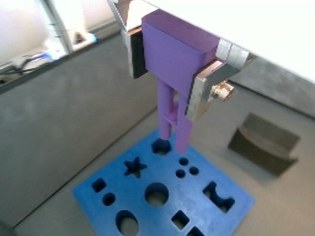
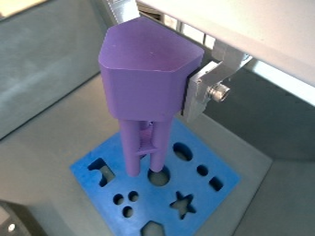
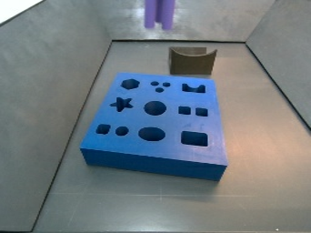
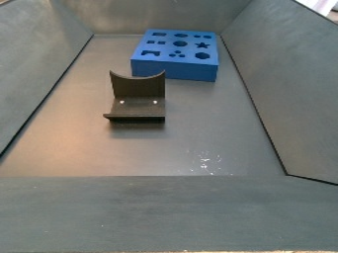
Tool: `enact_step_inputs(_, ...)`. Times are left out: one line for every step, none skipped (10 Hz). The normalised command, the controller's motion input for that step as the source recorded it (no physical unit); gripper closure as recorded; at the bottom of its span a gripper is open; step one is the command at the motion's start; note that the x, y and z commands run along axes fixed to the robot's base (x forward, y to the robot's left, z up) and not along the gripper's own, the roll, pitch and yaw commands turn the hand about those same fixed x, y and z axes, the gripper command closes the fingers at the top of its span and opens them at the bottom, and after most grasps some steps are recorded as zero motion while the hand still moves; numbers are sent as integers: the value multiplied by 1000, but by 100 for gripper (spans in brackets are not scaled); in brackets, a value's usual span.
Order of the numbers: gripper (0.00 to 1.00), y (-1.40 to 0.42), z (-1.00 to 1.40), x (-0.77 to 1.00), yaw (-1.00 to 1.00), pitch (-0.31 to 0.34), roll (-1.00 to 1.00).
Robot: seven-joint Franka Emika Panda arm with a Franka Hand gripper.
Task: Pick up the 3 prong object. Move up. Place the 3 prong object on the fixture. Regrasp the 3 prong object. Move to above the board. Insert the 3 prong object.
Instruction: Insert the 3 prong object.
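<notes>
My gripper [image 1: 170,74] is shut on the 3 prong object [image 1: 172,55], a light-purple piece whose thick head sits between the silver fingers [image 1: 204,88]. Its prongs [image 1: 175,124] hang straight down over the board [image 1: 194,195], a blue slab with a star, circles and other shaped holes, without touching it. In both wrist views the prong tips end above the board's surface, and in the second the house-shaped head [image 2: 145,78] hides one finger. In a side view only the blurred purple prongs [image 3: 159,13] show, high above the board's far edge [image 3: 158,157]. The fixture [image 1: 264,147] stands empty beside the board.
The dark notched fixture [image 3: 191,62] stands just behind the board in a side view, and in front of the board [image 4: 179,71] as the fixture [image 4: 134,99] shows from the opposite side. Grey sloping walls enclose the floor on all sides.
</notes>
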Motion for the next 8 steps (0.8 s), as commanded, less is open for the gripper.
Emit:
enact_step_inputs(100,0,-400,337,-657,149,-256)
enact_step_inputs(100,0,-249,217,-677,30,-277)
enact_step_inputs(100,-49,-74,26,-709,0,-299)
enact_step_inputs(100,-43,-43,0,-640,36,-410)
enact_step_inputs(100,31,-54,-6,-411,76,-500)
enact_step_inputs(100,480,49,0,9,-9,-500)
enact_step_inputs(100,511,6,0,6,-27,-500)
enact_step_inputs(100,743,-186,0,0,-119,-500)
